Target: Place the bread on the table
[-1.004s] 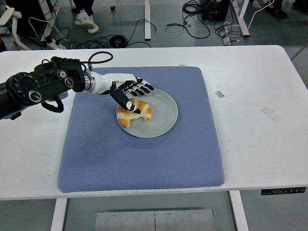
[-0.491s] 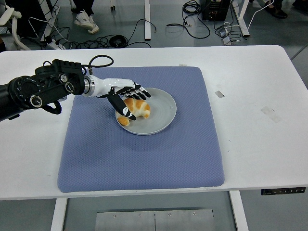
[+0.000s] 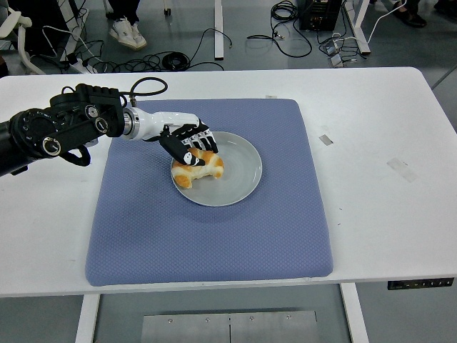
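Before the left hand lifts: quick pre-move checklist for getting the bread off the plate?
1. Left hand on the bread: ok, fingers lie over its top left part.
2. Grasp closed firmly: cannot tell, the underside of the fingers is hidden.
3. Bread free of the plate: not ok, it lies on the plate's left half.
4. Plate seated on the blue mat: ok, fully inside the mat.
5. Bare table available as drop spot: ok, white surface shows right of the mat.
6. Right arm out of the way: ok, it is not in view.
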`<control>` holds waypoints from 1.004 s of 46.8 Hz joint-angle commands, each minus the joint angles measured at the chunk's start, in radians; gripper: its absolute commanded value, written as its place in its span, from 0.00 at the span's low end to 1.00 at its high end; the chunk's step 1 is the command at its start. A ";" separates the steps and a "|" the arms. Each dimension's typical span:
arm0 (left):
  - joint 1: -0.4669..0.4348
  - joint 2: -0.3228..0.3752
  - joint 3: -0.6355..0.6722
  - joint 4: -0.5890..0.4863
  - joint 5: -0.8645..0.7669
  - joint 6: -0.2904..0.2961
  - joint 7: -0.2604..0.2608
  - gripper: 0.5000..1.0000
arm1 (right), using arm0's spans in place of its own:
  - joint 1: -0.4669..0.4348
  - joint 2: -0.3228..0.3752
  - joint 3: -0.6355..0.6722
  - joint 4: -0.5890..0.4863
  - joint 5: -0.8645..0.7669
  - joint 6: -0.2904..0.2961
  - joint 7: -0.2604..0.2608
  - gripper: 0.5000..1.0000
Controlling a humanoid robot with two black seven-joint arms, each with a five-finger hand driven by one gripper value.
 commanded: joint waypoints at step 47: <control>0.024 0.214 -0.066 0.015 -0.005 0.006 0.000 0.23 | 0.000 0.000 0.000 0.000 0.000 0.000 0.000 1.00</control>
